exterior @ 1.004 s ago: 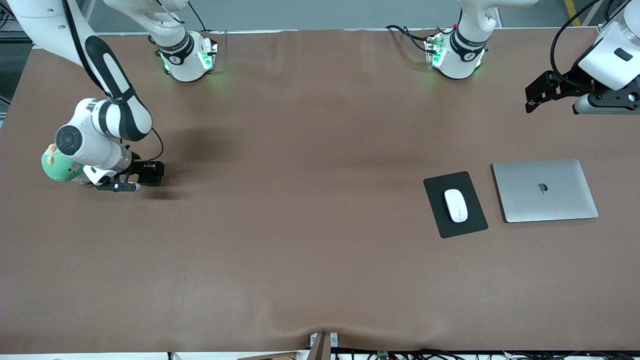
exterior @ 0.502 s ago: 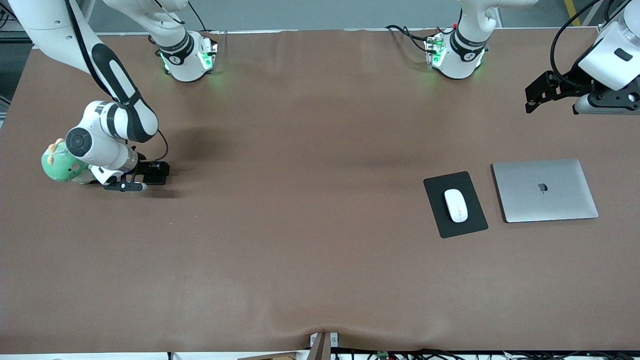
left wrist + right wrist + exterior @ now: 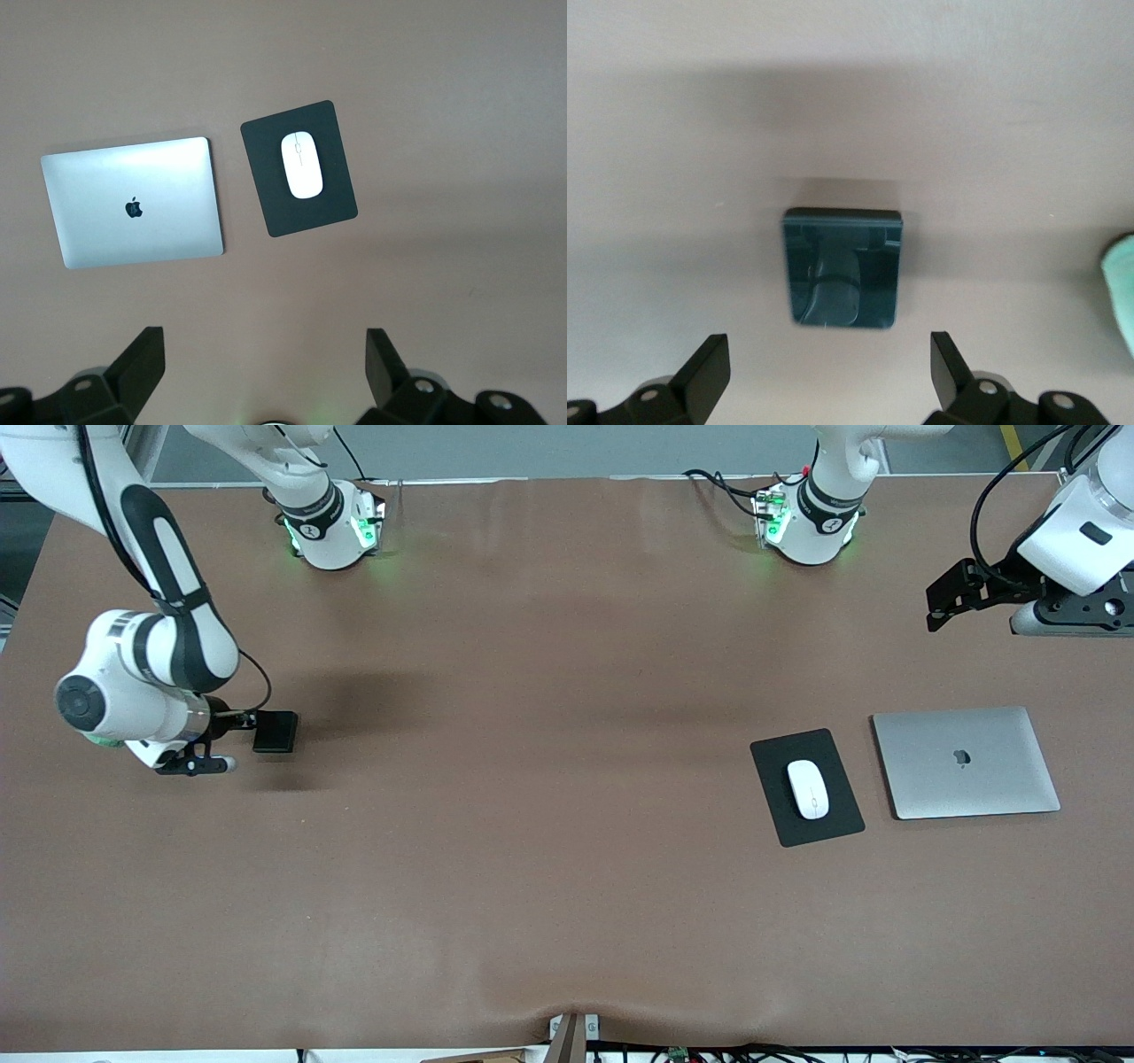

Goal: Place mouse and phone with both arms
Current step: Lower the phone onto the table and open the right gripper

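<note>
Lying flat on the table [image 3: 549, 850], the phone [image 3: 275, 732] sits toward the right arm's end, its glossy black face up. In the right wrist view the phone [image 3: 842, 266] looks nearly square, so its long axis is hard to call; its edges run roughly square to the table's edges. The right gripper [image 3: 232, 722] hangs just beside it, fingers [image 3: 709, 372] spread wide with nothing between them, clear of the phone. A green plush toy [image 3: 99, 737] is almost wholly hidden under the right arm's wrist; only a pale green edge [image 3: 1121, 288] shows in the right wrist view.

The mouse [image 3: 808, 788] rests on the mouse pad [image 3: 833, 819] toward the left arm's end, its long axis running nearly along the pad's longer side, tilted a little with the pad. Which end is its front I cannot tell. A closed silver laptop [image 3: 966, 762] lies beside the pad. The left gripper [image 3: 952, 598] waits up in the air near the table's edge by the left arm's base, fingers [image 3: 142, 363] spread and empty; its wrist is partly cut off by the frame.
</note>
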Action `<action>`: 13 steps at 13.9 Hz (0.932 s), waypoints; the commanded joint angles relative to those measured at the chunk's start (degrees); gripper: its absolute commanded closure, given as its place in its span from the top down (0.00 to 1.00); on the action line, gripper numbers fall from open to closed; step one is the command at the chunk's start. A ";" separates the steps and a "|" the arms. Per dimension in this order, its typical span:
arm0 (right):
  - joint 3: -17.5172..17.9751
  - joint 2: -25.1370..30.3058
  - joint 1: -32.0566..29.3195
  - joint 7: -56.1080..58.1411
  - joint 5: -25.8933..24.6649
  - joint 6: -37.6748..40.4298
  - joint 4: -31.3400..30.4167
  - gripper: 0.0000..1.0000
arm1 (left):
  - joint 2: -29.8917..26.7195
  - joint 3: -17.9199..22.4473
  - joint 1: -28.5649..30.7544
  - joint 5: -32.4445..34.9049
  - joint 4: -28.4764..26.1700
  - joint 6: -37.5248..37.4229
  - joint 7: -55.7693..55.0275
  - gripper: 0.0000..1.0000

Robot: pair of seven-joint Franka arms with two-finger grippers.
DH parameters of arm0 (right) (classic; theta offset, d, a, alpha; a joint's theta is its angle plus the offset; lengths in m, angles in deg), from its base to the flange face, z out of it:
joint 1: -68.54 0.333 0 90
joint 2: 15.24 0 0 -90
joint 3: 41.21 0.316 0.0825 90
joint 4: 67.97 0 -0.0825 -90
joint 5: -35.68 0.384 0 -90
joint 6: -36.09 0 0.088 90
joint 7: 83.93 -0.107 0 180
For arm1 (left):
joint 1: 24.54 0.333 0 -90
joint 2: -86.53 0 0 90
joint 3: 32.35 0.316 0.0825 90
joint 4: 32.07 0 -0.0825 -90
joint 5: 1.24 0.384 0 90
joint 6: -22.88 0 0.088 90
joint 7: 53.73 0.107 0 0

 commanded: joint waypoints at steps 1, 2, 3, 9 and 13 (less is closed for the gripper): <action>0.70 2.15 0.58 0.16 -0.16 11.93 7.17 1.00 | -0.24 -0.38 0.33 -0.28 0.08 0.24 -0.50 1.00; 0.79 2.85 0.75 0.33 -0.07 15.45 9.54 1.00 | -0.24 -0.29 0.42 -0.28 0.08 0.24 -0.50 1.00; 0.79 3.38 1.71 0.51 -0.06 18.97 12.44 1.00 | -0.24 -0.29 0.51 -0.28 -0.01 0.24 -0.59 1.00; 0.71 2.86 2.95 4.09 1.60 37.69 30.98 1.00 | -0.68 -0.29 0.77 -0.28 0.08 -0.02 -0.59 1.00; 0.35 3.29 2.69 4.73 1.00 44.28 36.88 1.00 | -0.77 -0.38 0.60 -0.28 -0.01 0.06 -0.68 1.00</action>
